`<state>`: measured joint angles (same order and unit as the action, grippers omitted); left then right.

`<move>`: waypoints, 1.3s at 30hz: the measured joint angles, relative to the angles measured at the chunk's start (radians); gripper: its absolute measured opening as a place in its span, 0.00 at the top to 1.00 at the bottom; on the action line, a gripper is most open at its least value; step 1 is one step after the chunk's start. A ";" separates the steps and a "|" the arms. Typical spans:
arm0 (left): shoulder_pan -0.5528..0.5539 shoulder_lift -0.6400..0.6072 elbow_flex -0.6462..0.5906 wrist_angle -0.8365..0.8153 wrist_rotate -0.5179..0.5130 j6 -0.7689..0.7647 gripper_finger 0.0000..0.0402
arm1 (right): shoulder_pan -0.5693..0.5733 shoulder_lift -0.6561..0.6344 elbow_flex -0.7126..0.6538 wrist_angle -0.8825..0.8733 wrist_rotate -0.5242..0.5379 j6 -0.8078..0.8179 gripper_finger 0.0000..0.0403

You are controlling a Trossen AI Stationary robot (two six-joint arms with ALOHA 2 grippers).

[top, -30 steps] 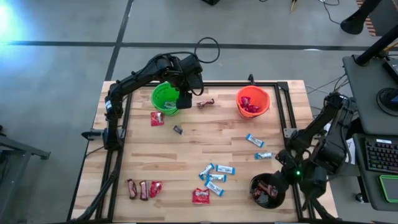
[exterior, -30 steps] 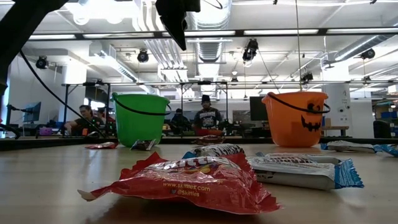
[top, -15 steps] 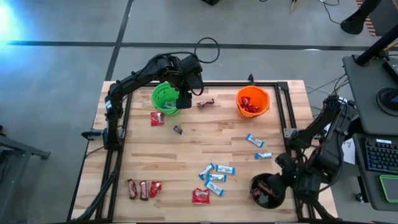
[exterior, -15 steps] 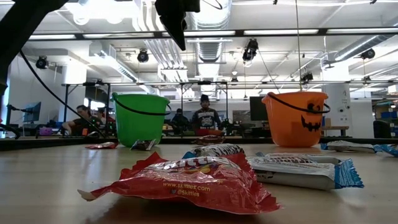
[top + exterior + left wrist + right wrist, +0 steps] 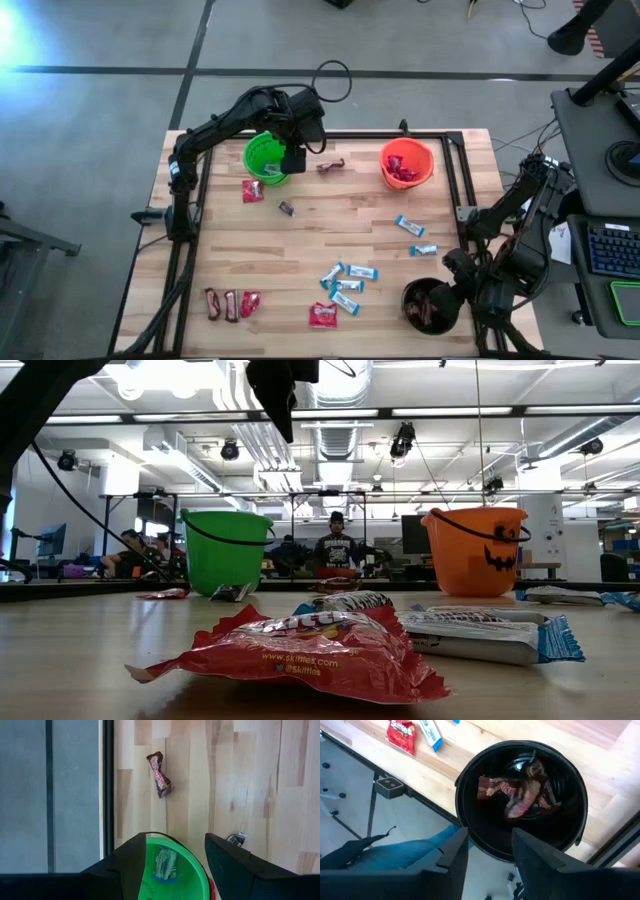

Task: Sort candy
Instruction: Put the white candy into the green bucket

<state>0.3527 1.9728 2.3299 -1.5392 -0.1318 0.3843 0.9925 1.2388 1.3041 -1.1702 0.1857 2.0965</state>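
Note:
My left gripper (image 5: 293,160) hangs open and empty over the right rim of the green bucket (image 5: 265,158); it shows high above the table in the low view (image 5: 280,405). A light-blue-and-white bar (image 5: 162,865) lies inside the green bucket (image 5: 172,870). My right gripper (image 5: 487,850) is open and empty just above the black bucket (image 5: 520,800), which holds dark brown bars (image 5: 515,795). The black bucket (image 5: 428,305) stands at the table's near right corner. Candy lies loose on the table: light-blue bars (image 5: 345,285), red packets (image 5: 322,316) and brown bars (image 5: 221,304).
The orange bucket (image 5: 406,163) with red packets inside stands at the far right. A brown bar (image 5: 331,166), a red packet (image 5: 252,190) and a small dark sweet (image 5: 287,209) lie near the green bucket. Two light-blue bars (image 5: 408,226) lie at mid-right. A black rail (image 5: 330,133) frames the table.
My right gripper has come down a little over the black bucket and opened. The candy on the table has stayed where it was.

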 joint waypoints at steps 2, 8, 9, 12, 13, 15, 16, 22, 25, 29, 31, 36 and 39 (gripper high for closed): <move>0.000 0.000 0.000 -0.006 0.000 -0.001 0.54 | 0.000 0.000 0.000 0.000 0.020 -0.022 0.62; 0.000 0.000 0.000 -0.026 0.026 -0.024 0.54 | -0.003 0.000 0.000 -0.001 0.226 -0.089 0.60; 0.000 0.000 0.000 -0.026 0.027 -0.025 0.54 | -0.003 0.000 0.000 -0.001 0.260 -0.098 0.60; 0.000 0.000 0.000 -0.024 0.028 -0.027 0.54 | -0.007 0.000 0.000 -0.001 0.351 -0.119 0.61; 0.000 0.000 0.000 -0.024 0.029 -0.032 0.54 | -0.011 0.000 0.000 -0.001 0.377 -0.123 0.61; 0.000 0.001 0.000 -0.024 0.037 -0.044 0.54 | -0.016 0.000 0.000 -0.001 0.436 -0.144 0.62; 0.000 0.001 0.000 -0.024 0.047 -0.048 0.54 | -0.019 0.000 0.000 -0.001 0.466 -0.159 0.62; 0.000 0.002 -0.003 -0.023 0.175 -0.084 0.54 | -0.054 -0.002 0.000 -0.001 0.548 -0.260 0.64; -0.006 0.002 -0.003 -0.030 0.236 -0.092 0.54 | -0.072 -0.008 -0.001 -0.002 0.549 -0.297 0.65; -0.029 0.003 -0.010 -0.031 0.289 -0.107 0.54 | -0.095 -0.019 -0.001 -0.003 0.549 -0.329 0.65; -0.045 0.003 -0.016 -0.031 0.303 -0.111 0.54 | -0.111 -0.023 -0.001 -0.006 0.550 -0.344 0.64; -0.092 0.003 -0.055 -0.032 0.306 -0.114 0.54 | -0.149 -0.030 -0.001 -0.006 0.572 -0.398 0.65; -0.116 0.003 -0.080 -0.032 0.306 -0.128 0.54 | -0.165 -0.040 -0.001 -0.006 0.611 -0.420 0.66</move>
<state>0.2370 1.9762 2.2496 -1.5711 0.1745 0.2562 0.8279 1.1988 1.3033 -1.1763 0.7967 1.6762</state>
